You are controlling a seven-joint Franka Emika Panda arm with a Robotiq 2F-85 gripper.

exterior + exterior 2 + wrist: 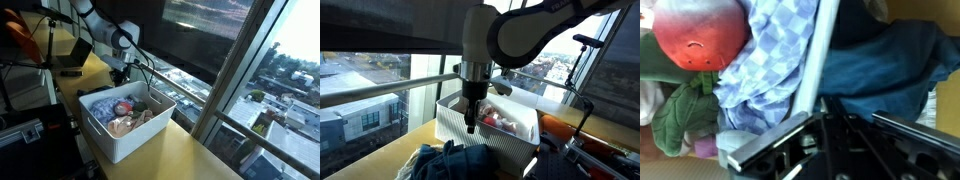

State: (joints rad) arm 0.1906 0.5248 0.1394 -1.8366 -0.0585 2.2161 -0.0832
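Note:
A white bin (110, 140) full of clothes and soft toys stands on the yellow table by the window. My gripper (472, 125) hangs just outside its near wall (505, 135), above a heap of dark blue cloth (450, 162). In the wrist view the gripper (828, 108) is shut, right at the bin's white rim (818, 60). The dark blue cloth (890, 60) lies on one side of the rim. A blue checked cloth (775, 45), a red plush toy (700, 40) and a green cloth (685, 115) lie inside. I cannot see any cloth pinched between the fingers.
A metal window rail (380, 92) and the glass run along the table's far side. An orange object (565, 128) and a stand (588, 70) sit beyond the bin. Desk clutter (70, 55) lies behind the arm.

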